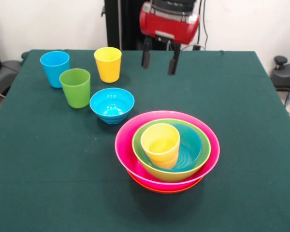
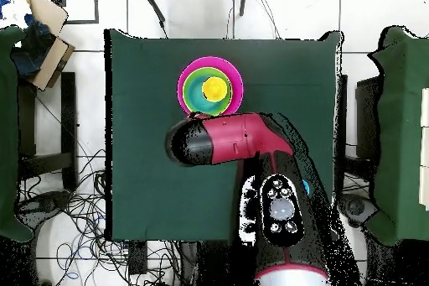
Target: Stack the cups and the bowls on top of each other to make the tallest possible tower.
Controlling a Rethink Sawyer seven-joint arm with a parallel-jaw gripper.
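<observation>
Presently the gripper (image 1: 159,60) hangs empty above the table (image 1: 241,193), its fingers parted. The tower (image 1: 167,152) sits near the middle: orange, pink, lime and blue bowls nested, a squat yellow-orange cup (image 1: 160,144) inside. Three cups and a blue bowl (image 1: 112,105) stand apart.

Bright, even light falls from above. The glossy pink bowl (image 1: 167,145) shows small white glints on its rim and casts a soft shadow on the green worktop (image 1: 48,159) (the front view is sharp except for the slightly blurred gripper).
</observation>
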